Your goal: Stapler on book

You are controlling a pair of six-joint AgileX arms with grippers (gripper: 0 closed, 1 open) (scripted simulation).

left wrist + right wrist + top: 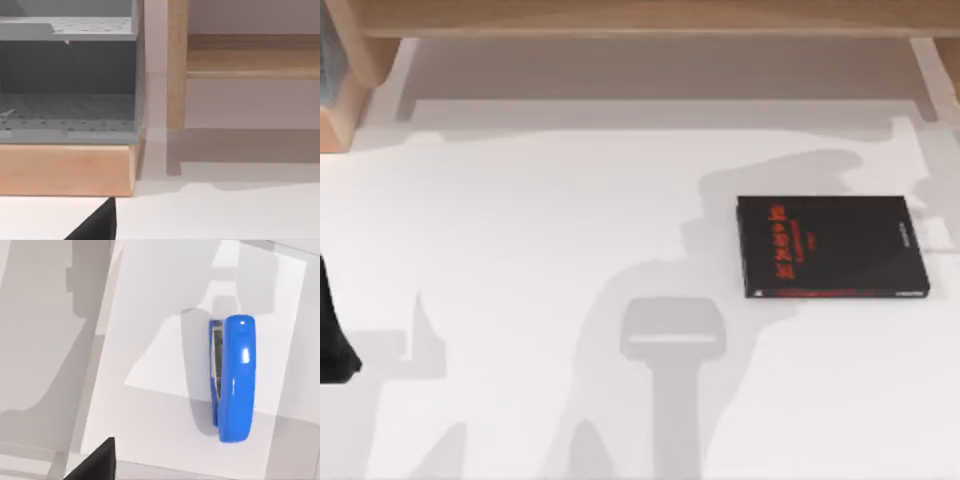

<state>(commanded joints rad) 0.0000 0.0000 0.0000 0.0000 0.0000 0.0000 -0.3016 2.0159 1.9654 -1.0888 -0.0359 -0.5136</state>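
A dark part of the left arm [335, 335] sits at the left edge of the white bench [520, 250], low in the top view. I cannot tell how the left end effector stands. In the left wrist view a black tip [97, 225] juts into the near corner, and past it lies bare bench, then a wooden base [65, 170] carrying a grey perforated rack [70, 100], with a wooden post [177, 65] and shelf [250, 57] beyond.

The right wrist view has a similar black tip [97, 462] at its near corner; the state of the right end effector cannot be told either. Beyond that tip the stapler [235, 377] lies flat on the white surface, blue top up, with its metal underside showing along one side and nothing touching it.

Farther out on the bench, towards the right side, the book [830, 246] lies flat and closed, cover up, with red lettering and a thin red line along its near edge. Grey shadows of the arms fall across the bench beside it. At the far end runs a wooden rail [640, 18].
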